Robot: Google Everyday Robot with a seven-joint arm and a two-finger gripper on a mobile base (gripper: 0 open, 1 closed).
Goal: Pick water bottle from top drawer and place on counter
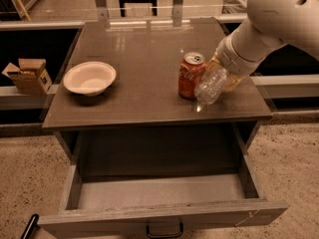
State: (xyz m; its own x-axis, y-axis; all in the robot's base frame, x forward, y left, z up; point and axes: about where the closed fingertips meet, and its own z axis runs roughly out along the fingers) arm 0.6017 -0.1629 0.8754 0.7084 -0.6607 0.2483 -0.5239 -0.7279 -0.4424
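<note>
The water bottle [211,85], clear and crinkled, hangs tilted with its lower end just above the counter [144,54], right beside the red soda can [191,75]. My gripper [227,78] is at the counter's right side, mostly hidden under the white arm, and is shut on the bottle's upper end. The top drawer [159,192] stands pulled out below the counter; its pale floor holds nothing, and its dark handle [164,230] is at the bottom edge.
A white bowl [89,77] sits on the counter's left part. A small cardboard box [29,76] rests on a low ledge to the left. Chair legs stand behind the counter. The open drawer juts out toward the camera over speckled floor.
</note>
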